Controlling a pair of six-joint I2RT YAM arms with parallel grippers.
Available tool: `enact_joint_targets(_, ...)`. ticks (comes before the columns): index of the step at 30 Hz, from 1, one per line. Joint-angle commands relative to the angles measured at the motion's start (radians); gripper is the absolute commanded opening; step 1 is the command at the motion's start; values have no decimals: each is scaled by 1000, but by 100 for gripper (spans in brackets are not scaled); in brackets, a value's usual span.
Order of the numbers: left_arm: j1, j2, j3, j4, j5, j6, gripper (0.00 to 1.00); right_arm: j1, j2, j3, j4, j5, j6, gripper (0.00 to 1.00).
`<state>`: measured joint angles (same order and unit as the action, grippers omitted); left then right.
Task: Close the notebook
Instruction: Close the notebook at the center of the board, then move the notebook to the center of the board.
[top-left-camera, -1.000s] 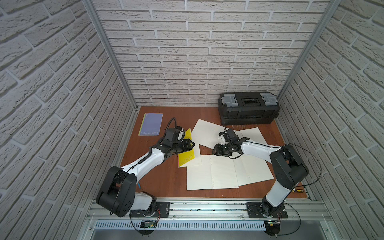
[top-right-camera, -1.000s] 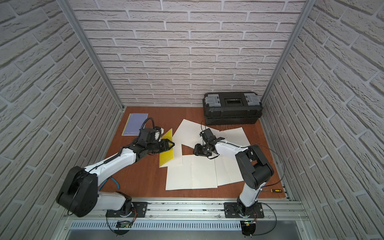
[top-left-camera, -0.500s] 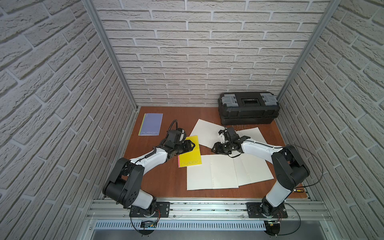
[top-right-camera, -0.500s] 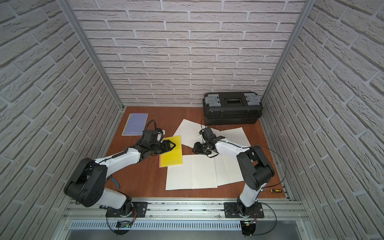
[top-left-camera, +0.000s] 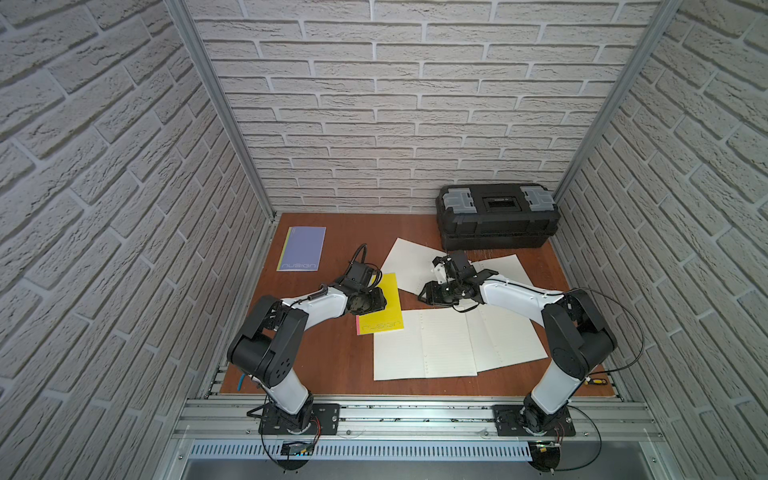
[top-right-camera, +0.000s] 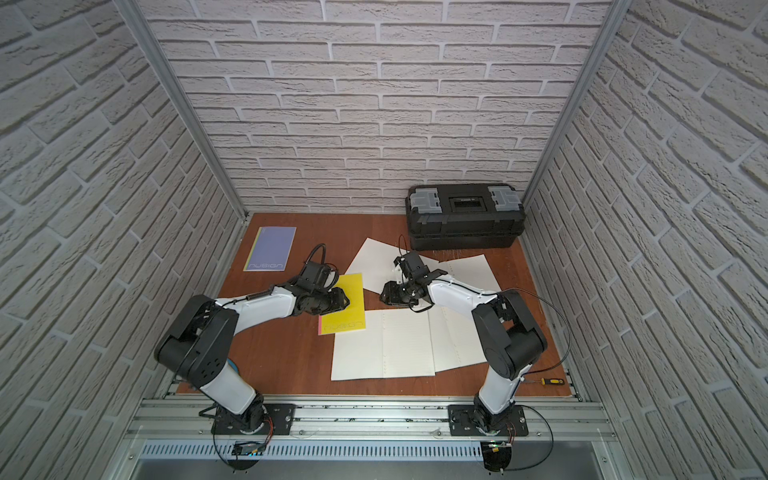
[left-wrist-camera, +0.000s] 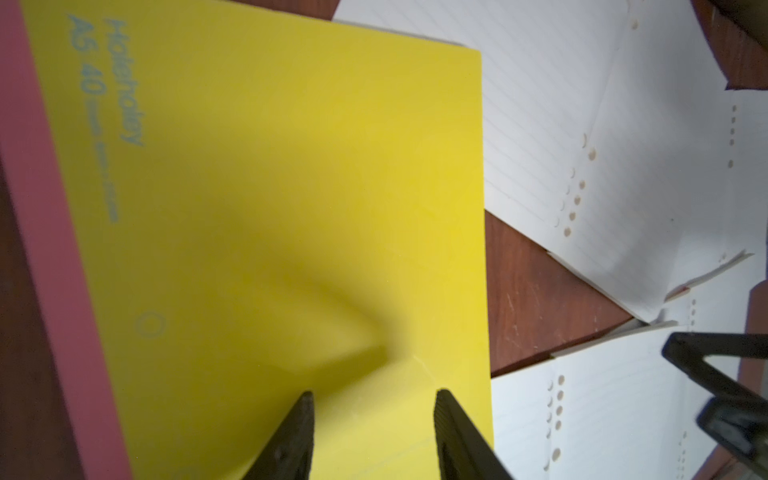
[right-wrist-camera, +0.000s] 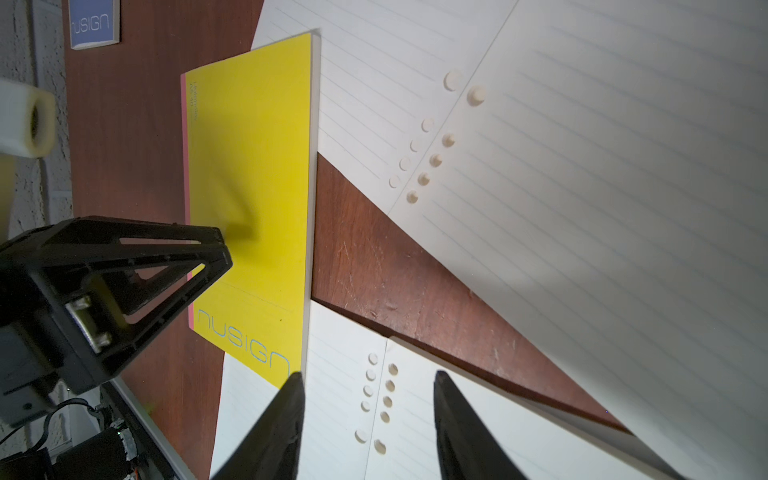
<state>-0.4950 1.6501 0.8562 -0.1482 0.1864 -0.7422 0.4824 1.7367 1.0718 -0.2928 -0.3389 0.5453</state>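
Edges first: the yellow notebook (top-left-camera: 384, 305) lies shut and flat on the table (top-left-camera: 316, 357), left of centre, its pink spine strip facing the left wall and its free edge facing a wedge of bare wood. We see in the right wrist view that its far corner overlaps the far lined sheets (top-left-camera: 409, 262) and its near corner overlaps the near lined spread (top-left-camera: 424, 349). Open room lies on the spine side, where bare wood runs to the purple notebook (top-left-camera: 302, 248) near the back left corner, and forward to the rail. The right half is crowded with paper, the black toolbox (top-left-camera: 496, 216) closes the back right corner, and a screwdriver (top-right-camera: 550, 381) sits at the front right edge. The left gripper (left-wrist-camera: 372, 399) stands over the yellow cover with its jaws parted and nothing between them; we cannot tell whether the tips touch. The right gripper (right-wrist-camera: 365, 380) hangs over the near spread just beside the free edge, jaws likewise apart and empty. A second ago the cover stood raised beside the left gripper; it has since dropped flat, and the left gripper has come down, while the right gripper has barely shifted.
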Motion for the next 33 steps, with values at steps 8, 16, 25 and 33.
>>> enact_joint_targets(8,-17,12,18,-67,-84,21,46,39,54,40,59,-29,22,50)
enact_joint_targets(16,-18,-129,-34,-84,-172,12,49,77,91,67,75,-34,33,49)
enact_joint_targets(25,-16,-217,-94,-156,-243,-8,49,102,141,108,76,-35,34,46)
enact_joint_targets(33,-10,-228,-136,-153,-245,-31,47,119,186,138,73,-34,33,42)
